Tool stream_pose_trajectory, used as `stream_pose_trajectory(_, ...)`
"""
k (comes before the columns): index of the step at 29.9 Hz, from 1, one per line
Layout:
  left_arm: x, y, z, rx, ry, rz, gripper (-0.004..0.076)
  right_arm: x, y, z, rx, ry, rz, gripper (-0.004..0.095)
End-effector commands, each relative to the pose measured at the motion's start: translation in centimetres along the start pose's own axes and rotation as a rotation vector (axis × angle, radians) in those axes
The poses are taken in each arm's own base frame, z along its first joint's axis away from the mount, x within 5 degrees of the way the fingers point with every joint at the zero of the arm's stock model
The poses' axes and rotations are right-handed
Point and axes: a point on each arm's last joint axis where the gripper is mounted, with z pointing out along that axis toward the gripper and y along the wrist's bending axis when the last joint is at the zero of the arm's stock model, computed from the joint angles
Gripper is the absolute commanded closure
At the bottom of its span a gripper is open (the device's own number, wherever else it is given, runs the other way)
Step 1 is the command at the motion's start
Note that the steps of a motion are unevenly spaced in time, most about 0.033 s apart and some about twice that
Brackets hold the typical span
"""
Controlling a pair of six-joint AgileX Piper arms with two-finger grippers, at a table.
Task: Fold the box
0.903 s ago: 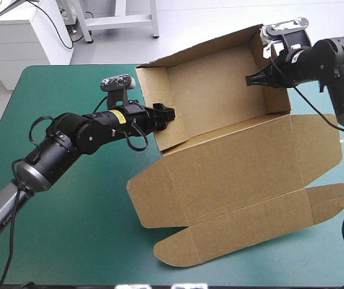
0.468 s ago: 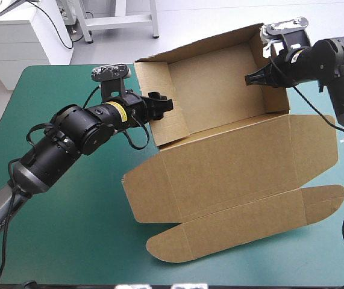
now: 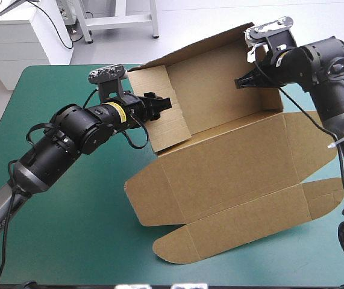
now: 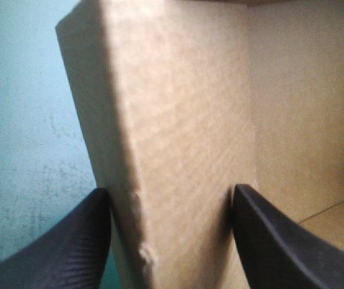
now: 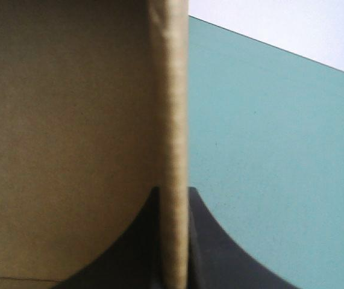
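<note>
Walls are up on the brown box [image 3: 220,90], so it stands as an open tray toward the far side of your teal-green surface [image 3: 69,241]. The back wall and both end walls are raised. The lid [image 3: 232,162] lies spread flat from the tray's front toward the near edge. A long flap with rounded ends [image 3: 238,232] runs along the lid's near side.

Your left tool [image 3: 162,108] comes in at the left end wall [image 3: 162,114] from outside the tray. In the left wrist view its black fingers [image 4: 69,241] stand wide apart with that wall [image 4: 178,120] between them. One finger is outside over the surface and the other is inside the tray. Each finger sits close against a face of the wall, but you cannot tell whether either one presses it.

Your right tool [image 3: 241,81] is at the right end wall [image 3: 271,96], up near its top edge about midway along. In the right wrist view the fingers [image 5: 214,241] are drawn almost together, pinching the wall's thin edge [image 5: 173,120] between them. The tray's inside lies to one side of that edge and bare surface to the other.
</note>
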Motion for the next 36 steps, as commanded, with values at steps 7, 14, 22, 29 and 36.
stream_pose_trajectory(7, -0.8, -0.8, -0.5, 0.047, -0.040, -0.055, 0.0306, -1.7, 1.1, -3.5, 0.055, -0.186, -0.021, 0.0907)
stream_pose_trajectory(14, -0.6, -0.7, -0.1, 0.032, -0.025, -0.118, 0.0306, -1.8, 1.1, -3.5, 0.055, -0.198, -0.021, 0.0908)
stream_pose_trajectory(22, -0.2, -0.4, 0.8, -0.005, 0.001, -0.144, 0.0306, -1.9, 1.1, -3.6, 0.053, -0.210, -0.002, 0.0908)
stream_pose_trajectory(29, 0.1, -0.3, 1.3, -0.003, -0.003, -0.135, 0.0328, -1.9, 1.1, -3.6, 0.051, -0.209, 0.012, 0.0908)
stream_pose_trajectory(36, -0.2, -0.2, 1.3, -0.013, -0.030, -0.090, 0.0722, -1.8, 1.1, -3.5, 0.050, -0.202, 0.013, 0.0910)
